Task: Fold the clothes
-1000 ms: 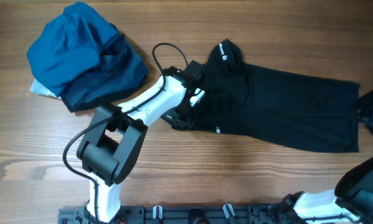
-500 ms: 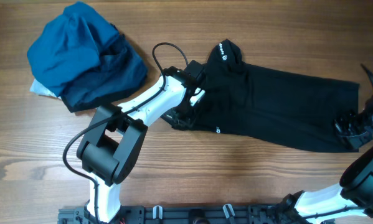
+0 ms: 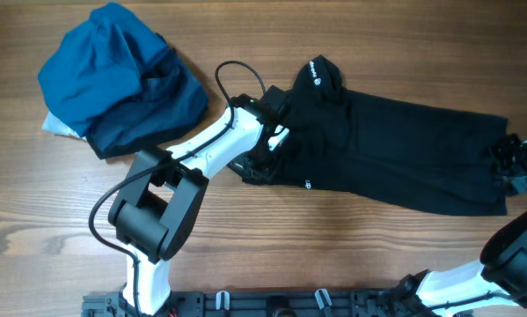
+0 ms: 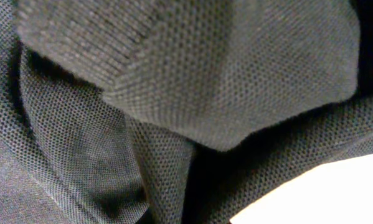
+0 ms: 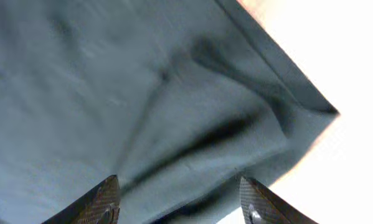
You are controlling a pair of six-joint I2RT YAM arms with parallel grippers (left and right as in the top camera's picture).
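The shirt is black and lies in a long band across the table, from the middle out toward 3 o'clock, slanting a little downward to the right. Its left end is bunched and humped up. A small round white logo sits on the hump toward 12 o'clock, and a second small white mark shows on the near edge. The right part lies flat, with faint lengthwise creases and a straight hem at the 3 o'clock end.

In the left wrist view the cloth fills the frame. It is a fine mesh knit in soft folds, with a ribbed strip at the upper left. In the right wrist view the hem corner shows a stitched edge and a few deep wrinkles.

The left gripper is buried in the bunched left end with its jaws together. Whether cloth is pinched between them cannot be seen.

The right gripper is at the hem end, at 3 o'clock. Its fingertips stand well apart above the cloth near that corner.

A blue and navy bundle sits at 10 o'clock, well apart from the shirt.
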